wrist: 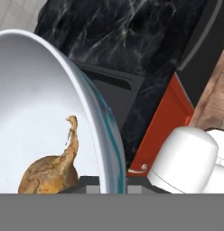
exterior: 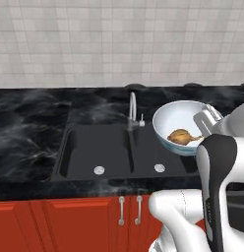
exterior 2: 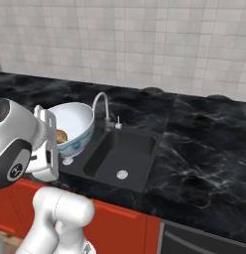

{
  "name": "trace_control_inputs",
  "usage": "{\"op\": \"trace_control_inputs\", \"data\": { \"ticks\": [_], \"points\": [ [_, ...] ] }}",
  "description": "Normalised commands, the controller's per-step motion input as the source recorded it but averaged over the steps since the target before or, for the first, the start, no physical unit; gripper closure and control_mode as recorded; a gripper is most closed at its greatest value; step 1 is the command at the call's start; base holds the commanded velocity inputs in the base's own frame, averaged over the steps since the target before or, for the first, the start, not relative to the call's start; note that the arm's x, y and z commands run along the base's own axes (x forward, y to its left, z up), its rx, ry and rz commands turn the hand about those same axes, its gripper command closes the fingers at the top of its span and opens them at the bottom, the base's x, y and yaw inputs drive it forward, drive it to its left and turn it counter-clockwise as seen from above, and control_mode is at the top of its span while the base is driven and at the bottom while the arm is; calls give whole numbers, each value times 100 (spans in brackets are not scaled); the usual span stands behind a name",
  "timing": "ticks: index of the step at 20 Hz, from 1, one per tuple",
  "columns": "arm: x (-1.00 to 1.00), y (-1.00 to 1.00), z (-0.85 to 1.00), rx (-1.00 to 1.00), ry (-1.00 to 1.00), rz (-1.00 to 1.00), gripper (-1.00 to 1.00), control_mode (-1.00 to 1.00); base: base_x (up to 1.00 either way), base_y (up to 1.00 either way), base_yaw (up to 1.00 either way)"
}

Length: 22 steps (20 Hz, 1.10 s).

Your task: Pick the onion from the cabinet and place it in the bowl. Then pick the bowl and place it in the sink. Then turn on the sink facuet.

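In the left base view the gripper is clamped on the near right rim of the bowl, which hangs tilted above the right basin of the sink, so the basin lies down and to the left of the fingers. In the right base view the bowl's mouth tips away from the sink faucet, just beside it. In the hand view the rim runs up from between the closed fingers, and the onion lies left of them, its stem tail pointing up along the wall.
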Motion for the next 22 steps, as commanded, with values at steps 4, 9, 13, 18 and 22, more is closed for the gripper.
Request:
{"op": "trace_control_inputs", "data": {
  "ticks": [4, 9, 13, 18, 22],
  "points": [
    [0, 0, 0, 0, 0, 0, 100, 100, 50, 0, -4],
    [0, 0, -5, 2, 2, 0, 100, -100, 22, 1, 0],
    [-4, 23, -7, 1, 2, 8, 100, -100, 0, 0, 0],
    [0, 87, 0, 1, 4, -6, 100, -100, 0, 0, 0],
    [3, 100, -12, 0, 13, -20, 100, -100, 0, 0, 0]
  ]
}}
